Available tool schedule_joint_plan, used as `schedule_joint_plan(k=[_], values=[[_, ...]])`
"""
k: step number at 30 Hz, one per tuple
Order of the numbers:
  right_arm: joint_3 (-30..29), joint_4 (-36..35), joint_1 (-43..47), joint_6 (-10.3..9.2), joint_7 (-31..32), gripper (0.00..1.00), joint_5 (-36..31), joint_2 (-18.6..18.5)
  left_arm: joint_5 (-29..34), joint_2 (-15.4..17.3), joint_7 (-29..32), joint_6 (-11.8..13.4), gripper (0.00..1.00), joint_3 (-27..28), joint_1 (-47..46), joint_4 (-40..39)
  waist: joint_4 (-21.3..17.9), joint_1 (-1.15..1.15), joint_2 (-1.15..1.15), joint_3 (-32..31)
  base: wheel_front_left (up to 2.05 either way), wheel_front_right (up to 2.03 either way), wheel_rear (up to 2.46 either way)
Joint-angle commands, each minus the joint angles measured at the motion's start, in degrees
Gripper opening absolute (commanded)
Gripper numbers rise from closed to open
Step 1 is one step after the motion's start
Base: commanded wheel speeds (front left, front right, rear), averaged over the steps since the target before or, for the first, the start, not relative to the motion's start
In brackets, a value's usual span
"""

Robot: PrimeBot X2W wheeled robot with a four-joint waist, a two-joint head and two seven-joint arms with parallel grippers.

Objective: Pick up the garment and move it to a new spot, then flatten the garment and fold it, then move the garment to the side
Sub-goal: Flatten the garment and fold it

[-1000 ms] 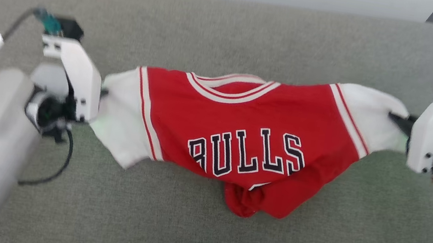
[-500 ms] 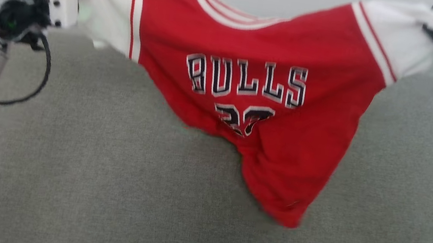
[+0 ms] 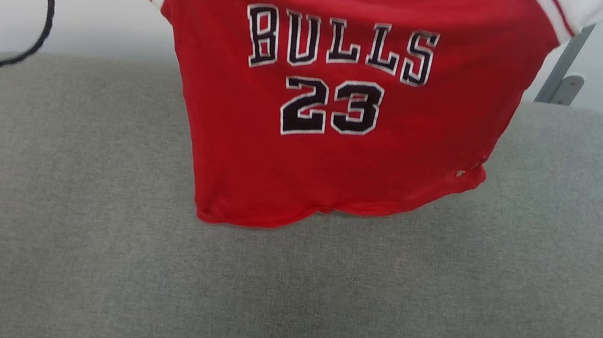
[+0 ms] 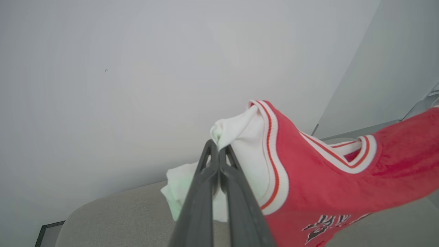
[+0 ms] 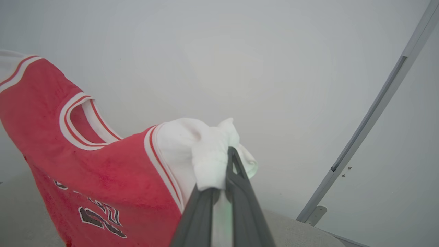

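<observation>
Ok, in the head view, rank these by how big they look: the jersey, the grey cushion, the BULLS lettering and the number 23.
Largest to smallest:
1. grey cushion
2. jersey, hanging nearer the camera, so it may look oversized
3. BULLS lettering
4. number 23

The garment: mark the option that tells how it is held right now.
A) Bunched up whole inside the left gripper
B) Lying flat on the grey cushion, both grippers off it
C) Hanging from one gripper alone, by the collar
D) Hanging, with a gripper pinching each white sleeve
D: the garment hangs spread out, the left gripper shut on one white sleeve and the right gripper shut on the other sleeve.
</observation>
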Motion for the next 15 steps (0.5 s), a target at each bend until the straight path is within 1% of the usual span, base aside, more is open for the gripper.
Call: schedule_joint_plan(k=[1,3,6,8,9,12,15], values=[[-0.1,0.6,-1.2,-0.06,-1.1,0.0,-1.7,0.6,0.4,-0.2,-0.4,0.4,0.0,0.2,-1.4,0.2,-0.1,0.0,0.0,1.2,0.0,0.0,0.0],[-0.7,2.3,-2.2,-0.06,-2.3,0.0,-2.8,1.6,0.8,-0.6,-1.5,0.2,0.0,0.2,-2.4,0.7,-0.1,0.0,0.0,2.6,0.0,0.0,0.0],[-0.4,5.2,-4.6,-0.05,-5.9,0.0,-5.4,3.0,1.7,-1.4,-4.3,-0.4,0.0,0.0,-4.1,2.0,0.0,0.0,0.0,5.3,0.0,0.0,0.0],[0.4,7.7,-6.4,-0.05,-8.7,0.0,-8.4,3.2,2.5,-2.1,-6.8,-0.4,0.0,0.3,-5.5,3.6,0.1,0.0,0.0,7.5,0.0,0.0,0.0],[0.4,7.7,-6.4,-0.05,-8.7,0.0,-8.4,3.2,2.5,-2.1,-6.8,-0.4,0.0,0.3,-5.5,3.6,0.1,0.0,0.0,7.5,0.0,0.0,0.0],[1.1,12.2,-10.1,-0.04,-13.9,0.0,-11.3,5.1,3.5,-3.4,-11.8,-0.5,0.0,0.7,-8.7,6.4,0.4,0.0,0.0,11.1,0.0,0.0,0.0],[1.2,17.2,-14.1,-0.06,-21.1,0.0,-15.1,6.4,5.3,-4.7,-17.5,-0.8,0.0,1.0,-12.4,9.5,0.6,0.0,0.0,14.2,0.0,0.0,0.0]])
